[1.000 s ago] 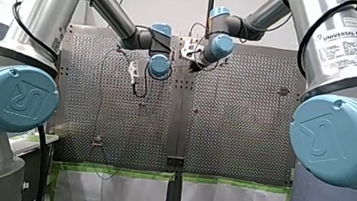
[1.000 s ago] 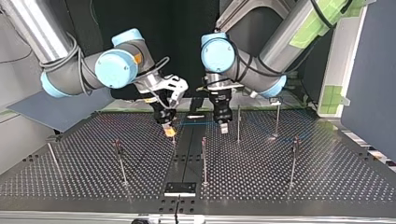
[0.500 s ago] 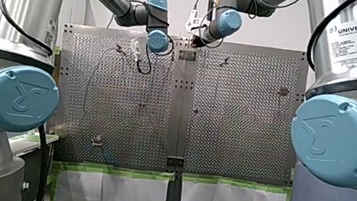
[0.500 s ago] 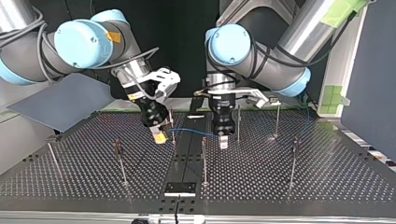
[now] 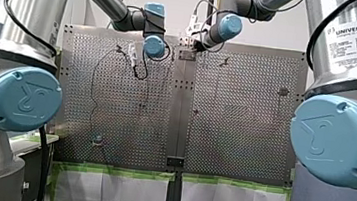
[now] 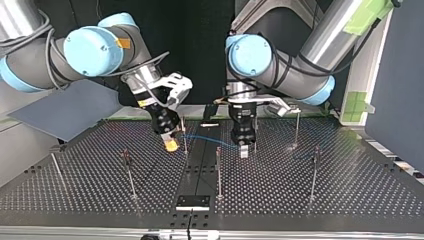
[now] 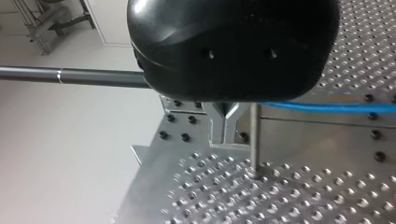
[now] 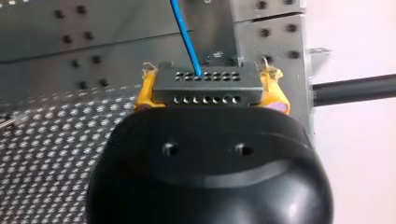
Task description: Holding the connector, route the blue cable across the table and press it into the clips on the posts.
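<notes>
Blue cable [image 6: 207, 139] is running in a shallow line above the desk [image 6: 80, 192], well back from the near edge in the top view, spanning the gap between the two grippers.

At that view's left, the outer post [image 6: 55, 169] is standing near the desk's side edge and the second post [image 6: 129, 172] is rising further in. Bare perforated surface is lying around both and on toward the near edge.

Next comes my right gripper [image 6: 171, 145], hanging low over the desk. Its jaws are clenching the grey connector [image 8: 208, 85] between yellow pads [image 8: 145, 91], and the blue cable is leaving the connector's far face. A slim rear post [image 6: 184, 131] is standing just beside this gripper, and the cable is passing right by it; whether it is sitting in a clip there cannot be told.

The middle post [image 6: 218, 167] is standing nearer the camera than the cable, apart from it.

My left gripper [image 6: 243, 151] is pointing down where the cable ends in the top view. Its jaws are closed together, their grey fingers showing below its black body in the left wrist view. The tall post [image 6: 255, 131] is standing just beside it. Further right, the right-hand post [image 6: 314, 170] is standing in open desk.
</notes>
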`<state>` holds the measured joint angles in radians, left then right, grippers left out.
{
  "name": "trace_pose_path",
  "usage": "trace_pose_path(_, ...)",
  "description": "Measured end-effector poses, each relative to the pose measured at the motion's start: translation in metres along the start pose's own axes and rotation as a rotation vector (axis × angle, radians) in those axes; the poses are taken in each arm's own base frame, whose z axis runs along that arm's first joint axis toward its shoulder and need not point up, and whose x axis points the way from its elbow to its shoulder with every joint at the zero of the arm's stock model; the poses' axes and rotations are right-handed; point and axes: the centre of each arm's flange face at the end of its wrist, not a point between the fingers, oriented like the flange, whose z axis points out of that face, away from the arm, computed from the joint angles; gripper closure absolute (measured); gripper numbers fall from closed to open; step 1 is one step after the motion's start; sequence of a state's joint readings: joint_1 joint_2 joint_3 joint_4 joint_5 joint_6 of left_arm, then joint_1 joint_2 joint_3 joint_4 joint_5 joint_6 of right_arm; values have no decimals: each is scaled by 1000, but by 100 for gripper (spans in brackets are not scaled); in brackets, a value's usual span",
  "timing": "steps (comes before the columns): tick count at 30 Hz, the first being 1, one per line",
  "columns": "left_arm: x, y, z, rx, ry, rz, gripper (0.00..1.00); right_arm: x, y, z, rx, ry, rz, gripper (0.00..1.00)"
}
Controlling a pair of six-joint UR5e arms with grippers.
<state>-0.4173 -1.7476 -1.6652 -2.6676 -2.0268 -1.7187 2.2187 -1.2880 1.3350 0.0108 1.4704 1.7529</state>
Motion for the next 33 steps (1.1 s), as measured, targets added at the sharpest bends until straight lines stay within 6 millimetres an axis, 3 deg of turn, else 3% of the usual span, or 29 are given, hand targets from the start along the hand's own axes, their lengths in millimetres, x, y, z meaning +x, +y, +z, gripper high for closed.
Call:
trace_pose_path(5, 15, 5, 9, 12, 2, 7, 100, -22, 7, 11, -9, -34, 2, 100)
trace_pose_path(9, 16, 6, 16, 36, -19, -2, 100, -26, 12, 16, -15, -37, 3, 100)
trace_pose_path(20, 11, 35, 46, 63, -48, -3, 97, -15, 28, 22, -5, -5, 13, 100)
trace_pose_path(33, 28, 26, 71, 147, -29, -17, 97, -9, 40, 26, -8, 7, 14, 100)
